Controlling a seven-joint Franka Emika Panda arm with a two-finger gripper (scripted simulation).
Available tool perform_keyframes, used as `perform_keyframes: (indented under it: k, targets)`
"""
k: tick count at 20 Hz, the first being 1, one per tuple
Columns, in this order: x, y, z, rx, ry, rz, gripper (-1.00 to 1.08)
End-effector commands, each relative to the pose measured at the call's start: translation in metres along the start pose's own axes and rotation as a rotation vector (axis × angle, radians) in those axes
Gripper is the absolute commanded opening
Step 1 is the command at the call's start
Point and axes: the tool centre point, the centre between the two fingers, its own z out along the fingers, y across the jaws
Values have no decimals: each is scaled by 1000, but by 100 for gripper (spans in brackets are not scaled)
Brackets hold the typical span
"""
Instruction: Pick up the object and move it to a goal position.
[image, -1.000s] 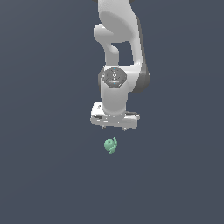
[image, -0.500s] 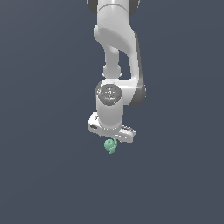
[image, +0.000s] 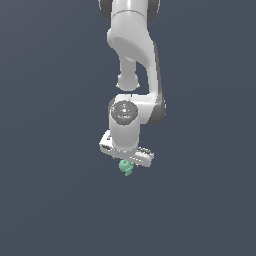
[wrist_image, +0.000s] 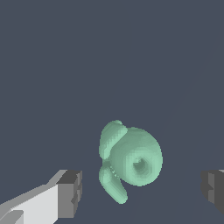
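The object is a small mint-green lump with a rounded body and curved lobes, lying on the dark grey floor. In the wrist view the object sits between my two fingertips without touching either. My gripper hangs straight down over it and stands open; its white hand covers the object's upper part in the exterior view. One dark finger pad shows on one side, the other pad at the frame's edge. The gaps on both sides of the object are wide.
Only the plain dark grey ground surrounds the arm. No other objects, containers or edges show in either view.
The arm has lowered steadily over the last second, bringing the hand from well above the object down closer to it. The object has stayed in place.
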Motion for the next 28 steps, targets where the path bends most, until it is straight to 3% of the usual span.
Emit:
perform_keyframes:
  k: [1, 9, 15, 16, 28]
  targets:
    - [0, 0, 5, 0, 0, 1, 100]
    - [-1, 0, 43, 0, 0, 4, 100]
    - [1, 0, 49, 0, 1, 5, 100]
    - [1, 0, 49, 0, 1, 5, -100]
    - [1, 0, 48, 0, 1, 7, -100]
